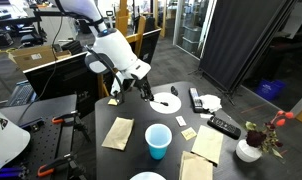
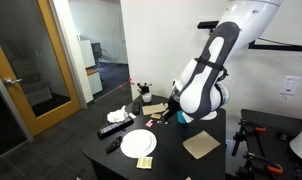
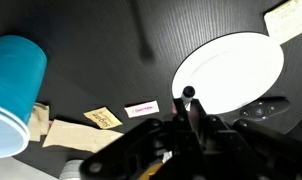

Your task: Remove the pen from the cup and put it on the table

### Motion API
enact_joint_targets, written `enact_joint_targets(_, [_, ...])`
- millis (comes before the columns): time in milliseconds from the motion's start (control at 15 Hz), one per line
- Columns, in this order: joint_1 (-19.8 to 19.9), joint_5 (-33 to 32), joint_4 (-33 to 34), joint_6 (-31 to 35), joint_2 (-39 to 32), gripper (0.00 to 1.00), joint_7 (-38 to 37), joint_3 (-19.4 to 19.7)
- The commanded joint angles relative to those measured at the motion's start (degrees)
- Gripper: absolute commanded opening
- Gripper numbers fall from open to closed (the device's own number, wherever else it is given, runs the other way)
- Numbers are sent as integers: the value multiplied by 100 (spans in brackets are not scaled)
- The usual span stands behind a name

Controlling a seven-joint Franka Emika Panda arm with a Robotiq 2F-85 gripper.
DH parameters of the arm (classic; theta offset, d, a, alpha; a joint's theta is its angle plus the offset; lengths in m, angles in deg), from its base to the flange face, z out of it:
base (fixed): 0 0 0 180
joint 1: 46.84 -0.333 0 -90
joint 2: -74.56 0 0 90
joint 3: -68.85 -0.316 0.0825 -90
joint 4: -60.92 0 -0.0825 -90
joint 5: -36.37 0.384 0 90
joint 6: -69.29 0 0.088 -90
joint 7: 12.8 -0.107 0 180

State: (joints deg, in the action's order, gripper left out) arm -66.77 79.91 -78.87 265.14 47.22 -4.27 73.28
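The arm [image 2: 206,80] bends over the table [image 2: 171,162] beside a white plate [image 2: 138,143].

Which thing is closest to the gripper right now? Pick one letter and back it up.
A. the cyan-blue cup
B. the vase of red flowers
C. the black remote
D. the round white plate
D: in an exterior view the gripper hangs right at the rim of the round white plate, and the wrist view shows a fingertip at that rim.
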Motion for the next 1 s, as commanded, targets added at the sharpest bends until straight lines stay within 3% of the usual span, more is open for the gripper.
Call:
enact_joint_targets(0, [-465,411,654,100,-571,3,-160,367])
enact_joint_targets(600, [-1990,1775,1319,-294,-1531,3,-130,1879])
enact_joint_targets(933, [-2559,2132,1442,-769,-1935,3,-214,2507])
